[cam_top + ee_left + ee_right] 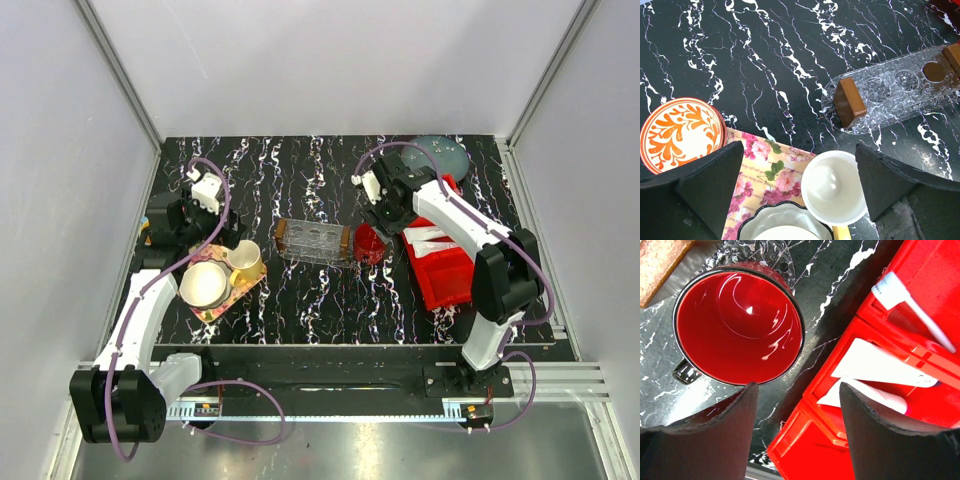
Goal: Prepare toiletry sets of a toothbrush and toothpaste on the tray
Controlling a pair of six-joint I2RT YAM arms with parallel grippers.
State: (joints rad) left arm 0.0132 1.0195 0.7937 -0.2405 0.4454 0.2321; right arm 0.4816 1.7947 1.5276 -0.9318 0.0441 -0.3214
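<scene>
Downward, right end effector (797,388) parted, at red bin (807,455) edge

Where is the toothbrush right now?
In the right wrist view the toothbrush lies in the red bin on the robot's right, one compartment over from the toothpaste tubes, with the red cup just outside the bin.

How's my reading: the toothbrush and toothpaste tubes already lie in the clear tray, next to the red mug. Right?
Not quite. The toothbrush and toothpaste tubes lie in the red bin, not in the clear tray; the right wrist view shows this. The red mug does stand next to the clear tray.
</scene>
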